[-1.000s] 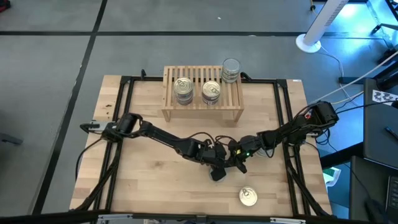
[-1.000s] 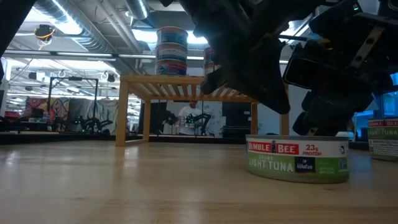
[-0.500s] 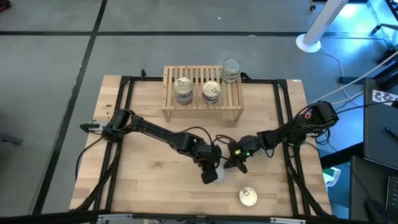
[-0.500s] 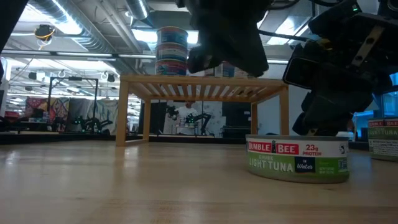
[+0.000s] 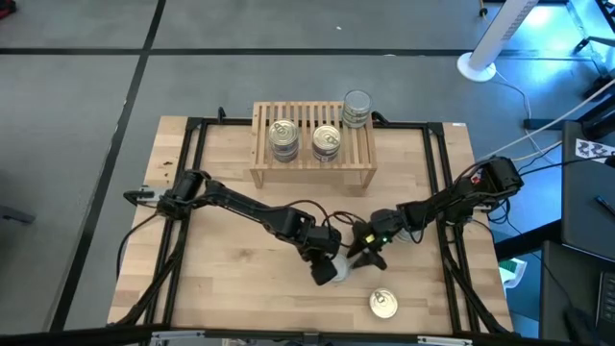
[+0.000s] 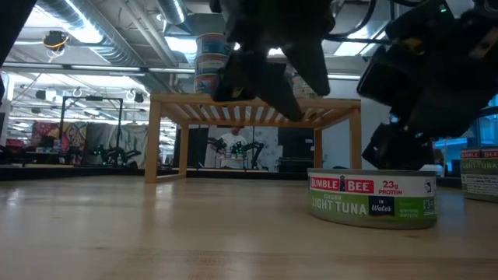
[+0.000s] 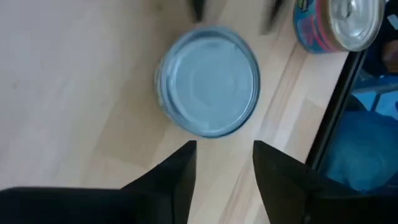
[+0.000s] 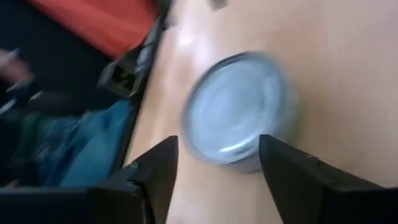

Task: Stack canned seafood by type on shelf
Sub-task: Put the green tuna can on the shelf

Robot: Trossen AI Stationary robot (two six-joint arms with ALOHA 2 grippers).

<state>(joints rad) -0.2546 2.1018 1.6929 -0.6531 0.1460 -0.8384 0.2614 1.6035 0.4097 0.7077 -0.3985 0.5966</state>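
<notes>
Looking straight down, found the shelf (image 5: 313, 165) at the far side of the table (image 5: 231, 288). Counted three stacks on its slats: two gold-lid stacks (image 5: 283, 136) side by side, and a silver-lid stack (image 5: 356, 108) at the far right corner. Spotted a silver tin (image 5: 338, 271) upright on the table, near the front and well apart from the shelf. Placed the left gripper (image 5: 325, 270) just beside that tin on its left and the right gripper (image 5: 362, 256) just beside it on its right. Saw both arms reaching in from the table's sides. Noted a gold tin (image 5: 383, 304) alone, nearer the front edge, touched by neither gripper.

From table height, read "light tuna" on a tin (image 6: 372, 199) standing flat on the wood, with another tuna tin (image 6: 479, 171) at the right edge. Made out both grippers as dark shapes above and behind the first tin, clear of it. Could not judge the jaws here. Saw the shelf behind, with one stack showing on top.

Through the left wrist camera, saw the left fingers (image 7: 180, 171) spread apart with only bare wood between them. Saw the silver tin (image 7: 208, 81) just beyond the tips, untouched. Also caught a pink-label tin (image 7: 336, 25) beside a black rail (image 7: 333, 106).

Through the right wrist camera, saw the right fingers (image 8: 292, 174) spread wide, gripping nothing. Saw the silver tin just past them, blurred.
</notes>
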